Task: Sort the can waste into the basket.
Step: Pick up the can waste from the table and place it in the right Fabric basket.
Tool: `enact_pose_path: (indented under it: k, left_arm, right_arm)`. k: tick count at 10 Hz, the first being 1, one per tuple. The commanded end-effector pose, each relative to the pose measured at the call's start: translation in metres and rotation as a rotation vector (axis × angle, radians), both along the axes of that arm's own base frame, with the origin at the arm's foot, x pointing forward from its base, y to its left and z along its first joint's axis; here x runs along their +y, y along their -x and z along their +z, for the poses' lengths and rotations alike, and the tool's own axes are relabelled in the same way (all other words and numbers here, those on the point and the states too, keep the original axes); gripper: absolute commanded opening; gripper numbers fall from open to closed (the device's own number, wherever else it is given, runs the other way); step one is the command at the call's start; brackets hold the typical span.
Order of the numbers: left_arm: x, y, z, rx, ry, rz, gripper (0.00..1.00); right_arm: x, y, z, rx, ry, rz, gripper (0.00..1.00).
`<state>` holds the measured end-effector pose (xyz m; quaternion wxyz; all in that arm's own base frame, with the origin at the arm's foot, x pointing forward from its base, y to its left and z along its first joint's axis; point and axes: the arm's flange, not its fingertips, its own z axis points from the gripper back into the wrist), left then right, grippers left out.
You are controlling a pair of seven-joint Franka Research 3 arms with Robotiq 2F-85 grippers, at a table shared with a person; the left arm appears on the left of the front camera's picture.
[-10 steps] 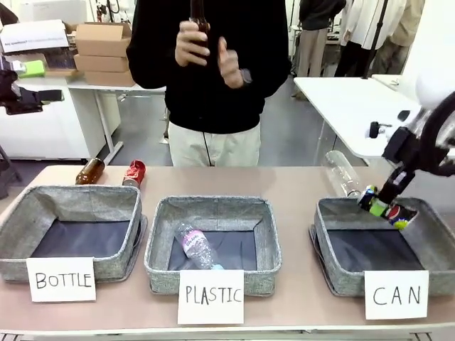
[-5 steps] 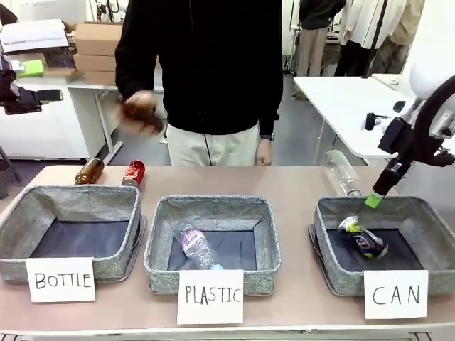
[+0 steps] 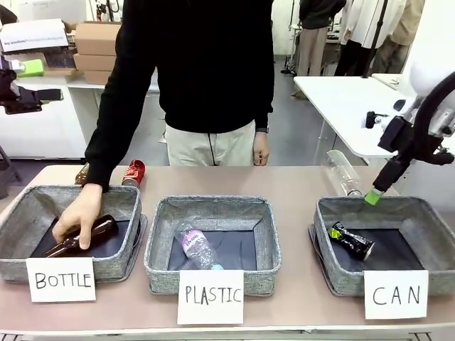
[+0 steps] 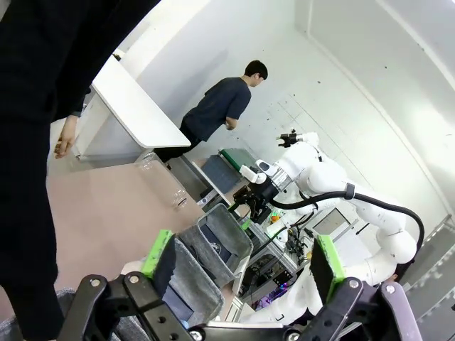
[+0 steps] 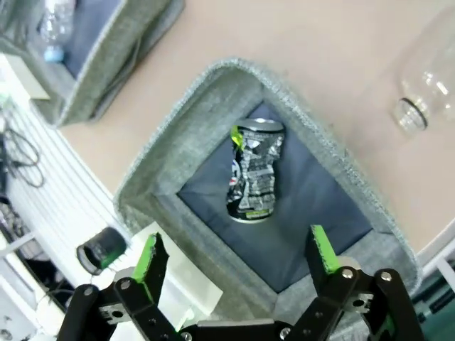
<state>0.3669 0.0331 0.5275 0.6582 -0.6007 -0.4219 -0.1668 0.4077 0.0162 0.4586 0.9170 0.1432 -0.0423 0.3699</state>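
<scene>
Dropped from my right tool (image 5: 234,254), now open, crushed black can (image 3: 350,240) lies in grey fabric CAN basket (image 3: 323,231); clear plastic bottle (image 3: 340,172) just behind.

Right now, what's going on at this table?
The right gripper hangs open above the CAN basket, where the black can lies on the bottom. The red can sits on the table behind the BOTTLE basket, not yet sorted. The person's hand rests on a brown bottle inside that basket. The left gripper is open and empty.
</scene>
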Motion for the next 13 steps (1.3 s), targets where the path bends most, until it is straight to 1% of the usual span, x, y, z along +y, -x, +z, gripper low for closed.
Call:
enact_pose_path:
  k: [1,2,3,4,5,6,7,13]
  left_arm:
    - [-0.001,0.000,0.000,-0.014,-0.008,-0.006,1.00]
    - [-0.001,0.000,0.000,-0.014,-0.008,-0.006,1.00]
    - [-0.001,0.000,0.000,-0.014,-0.008,-0.006,1.00]
    - [-0.001,0.000,0.000,-0.014,-0.008,-0.006,1.00]
    - [-0.001,0.000,0.000,-0.014,-0.008,-0.006,1.00]
    - [-0.001,0.000,0.000,-0.014,-0.008,-0.006,1.00]
    - [-0.001,0.000,0.000,-0.014,-0.008,-0.006,1.00]
    - [-0.001,0.000,0.000,-0.014,-0.008,-0.006,1.00]
  right_arm:
    - [-0.004,-0.020,0.034,0.037,-0.607,-0.332,0.99]
    - [-0.004,-0.024,0.055,0.043,-0.928,-0.266,0.99]
    - [-0.007,-0.029,0.064,0.022,-1.198,-0.124,0.99]
    - [-0.011,-0.044,0.064,0.082,-1.437,-0.022,0.99]
    - [-0.017,-0.064,0.057,0.170,-1.630,0.033,0.99]
    - [-0.011,-0.092,0.049,0.180,-1.728,-0.060,0.99]
    - [-0.007,-0.037,0.080,0.046,-0.800,-0.119,0.99]
    - [-0.007,-0.037,0.080,0.046,-0.800,-0.119,0.99]
